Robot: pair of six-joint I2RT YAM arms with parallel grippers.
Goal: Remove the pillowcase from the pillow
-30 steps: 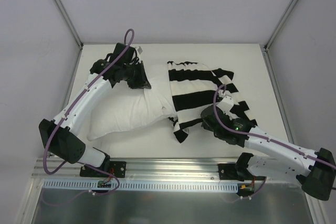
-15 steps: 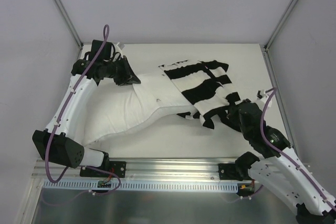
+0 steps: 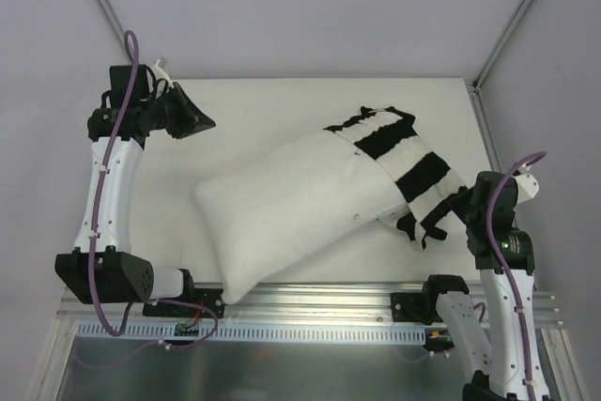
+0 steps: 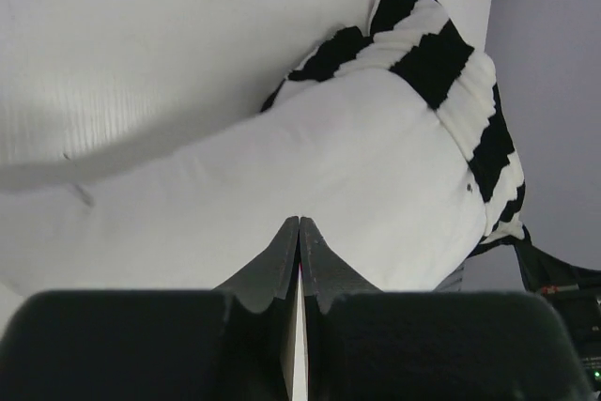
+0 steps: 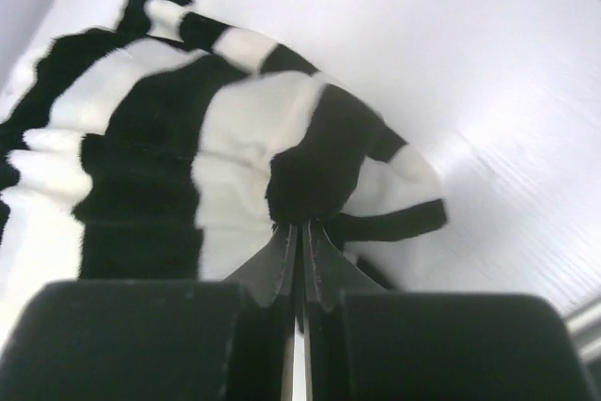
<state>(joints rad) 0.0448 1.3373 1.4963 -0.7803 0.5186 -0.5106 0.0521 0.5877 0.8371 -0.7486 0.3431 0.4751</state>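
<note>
The pillow (image 3: 282, 208) lies diagonally across the table, its near corner at the front rail. It also shows in the left wrist view (image 4: 310, 166). The black-and-white striped pillowcase (image 3: 413, 168) covers only its far right end, bunched up. My right gripper (image 3: 458, 206) is at the right edge of the table, shut on a black fold of the pillowcase (image 5: 235, 129); the jaws (image 5: 300, 224) pinch the cloth. My left gripper (image 3: 202, 123) is raised over the far left corner, apart from the pillow, shut with nothing between its jaws (image 4: 299, 223). The pillowcase also shows in the left wrist view (image 4: 432, 53).
The white table (image 3: 282, 105) is bounded by a metal rail (image 3: 319, 302) at the front and grey walls with slanted frame posts (image 3: 113, 16) at the back and sides. The pillow's near corner reaches over the front rail.
The pillow has left my left gripper and swung toward the front edge. My left arm has drawn back to the far left. My right arm has pulled the pillowcase right, baring more pillow.
</note>
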